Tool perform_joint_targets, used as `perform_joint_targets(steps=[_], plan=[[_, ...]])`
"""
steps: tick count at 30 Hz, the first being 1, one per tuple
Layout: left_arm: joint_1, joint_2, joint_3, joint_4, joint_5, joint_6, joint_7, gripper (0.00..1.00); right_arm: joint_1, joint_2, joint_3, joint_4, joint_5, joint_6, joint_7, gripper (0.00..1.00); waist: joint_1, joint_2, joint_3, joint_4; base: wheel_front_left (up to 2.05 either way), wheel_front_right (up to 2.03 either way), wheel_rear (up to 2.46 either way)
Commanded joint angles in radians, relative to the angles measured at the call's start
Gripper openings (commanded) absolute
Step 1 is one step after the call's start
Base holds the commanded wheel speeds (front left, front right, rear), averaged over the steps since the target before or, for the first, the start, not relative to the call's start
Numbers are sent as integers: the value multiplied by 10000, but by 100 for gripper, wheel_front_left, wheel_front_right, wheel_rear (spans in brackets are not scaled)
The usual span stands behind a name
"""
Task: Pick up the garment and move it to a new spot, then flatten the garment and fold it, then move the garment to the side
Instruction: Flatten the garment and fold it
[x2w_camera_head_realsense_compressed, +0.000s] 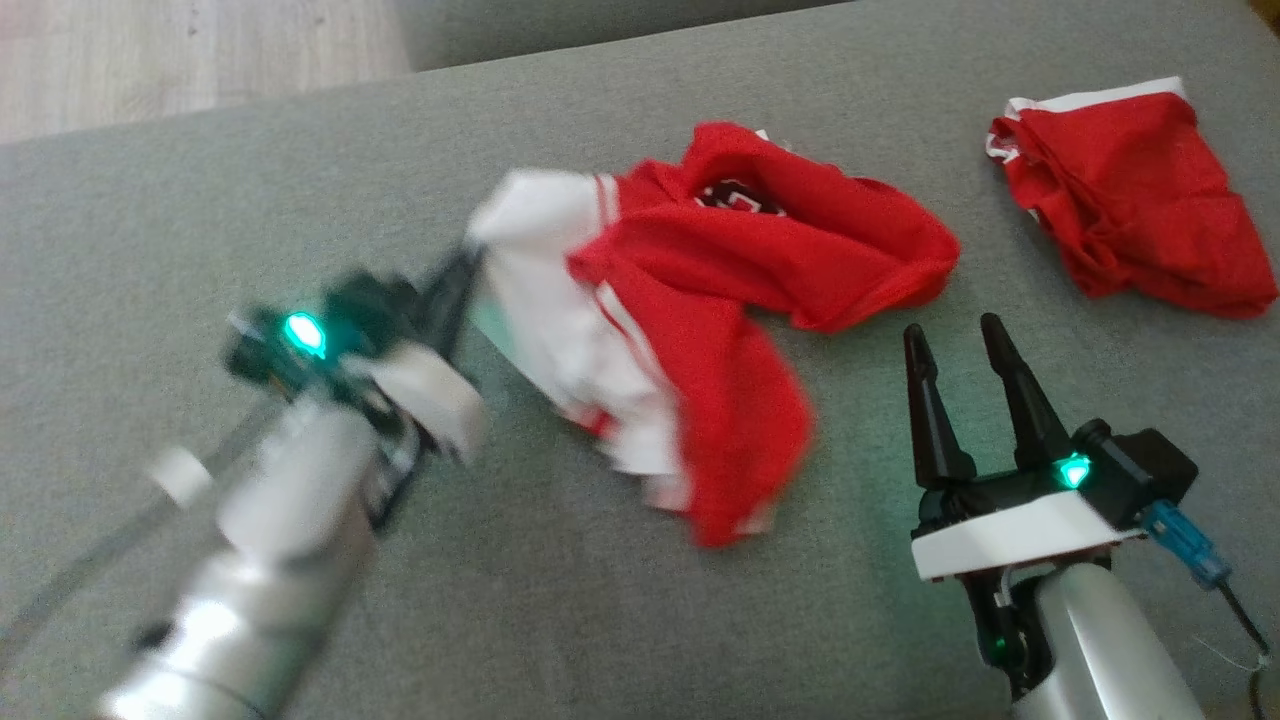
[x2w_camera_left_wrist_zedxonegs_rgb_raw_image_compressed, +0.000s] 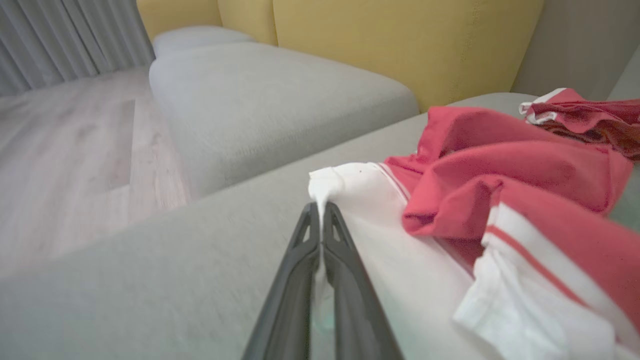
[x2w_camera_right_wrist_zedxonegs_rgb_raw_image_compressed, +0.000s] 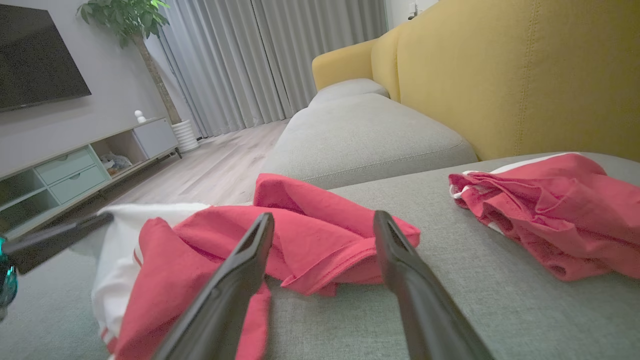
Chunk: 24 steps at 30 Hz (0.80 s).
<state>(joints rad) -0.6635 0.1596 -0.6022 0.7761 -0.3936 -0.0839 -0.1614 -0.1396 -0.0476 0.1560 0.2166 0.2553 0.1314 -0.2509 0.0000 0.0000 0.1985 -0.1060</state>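
Note:
A crumpled red and white garment (x2w_camera_head_realsense_compressed: 700, 310) lies in the middle of the grey sofa cushion (x2w_camera_head_realsense_compressed: 200, 200). My left gripper (x2w_camera_head_realsense_compressed: 468, 262) is at its white left edge, shut on a pinch of white cloth; the left wrist view shows the garment (x2w_camera_left_wrist_zedxonegs_rgb_raw_image_compressed: 450, 210) with the left gripper (x2w_camera_left_wrist_zedxonegs_rgb_raw_image_compressed: 320, 207) clamping that fold. My right gripper (x2w_camera_head_realsense_compressed: 955, 338) stands open just right of the garment's lower part, nothing between its fingers. In the right wrist view the right gripper (x2w_camera_right_wrist_zedxonegs_rgb_raw_image_compressed: 324, 222) points at the garment (x2w_camera_right_wrist_zedxonegs_rgb_raw_image_compressed: 300, 235), a little short of it.
A second red garment with white trim (x2w_camera_head_realsense_compressed: 1130, 200) lies at the back right of the cushion, seen as well as a red heap (x2w_camera_right_wrist_zedxonegs_rgb_raw_image_compressed: 550, 210) in the right wrist view. A yellow sofa back (x2w_camera_right_wrist_zedxonegs_rgb_raw_image_compressed: 500, 75) rises behind. Wooden floor (x2w_camera_head_realsense_compressed: 150, 50) lies beyond the far left edge.

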Motion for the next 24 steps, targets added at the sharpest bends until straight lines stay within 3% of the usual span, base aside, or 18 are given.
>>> perform_joint_targets(steps=[1,7,12,13,14,19,24], plan=[[-1013,502,330,-388,97,-17,57,0,-316,-26,278,-245,87,-7,-109,100,0,0,-3,-63,0,0,0],[-3139,2120,18,-355,613,-357,1087,0,-514,-26,566,-212,392,-7,-109,100,0,0,118,-636,0,0,0],[-4254,2584,-260,-24,695,-436,1231,0,-600,-26,698,-242,536,-7,-109,100,0,0,263,-988,0,0,0],[-4416,2598,-278,93,750,-413,1156,42,-614,-26,710,-246,544,-7,-109,100,0,0,297,-1026,0,0,0],[-4553,2605,-304,227,849,-318,1029,100,-629,-26,724,-253,551,-7,-109,100,0,0,331,-1061,0,0,0],[-4722,2322,-74,976,867,507,126,100,-702,-26,722,-242,564,-7,-109,100,0,0,365,-1122,0,0,0],[-4354,1879,286,1312,418,769,-670,100,-615,-26,518,-234,382,-7,-109,100,0,0,226,-790,0,0,0]])
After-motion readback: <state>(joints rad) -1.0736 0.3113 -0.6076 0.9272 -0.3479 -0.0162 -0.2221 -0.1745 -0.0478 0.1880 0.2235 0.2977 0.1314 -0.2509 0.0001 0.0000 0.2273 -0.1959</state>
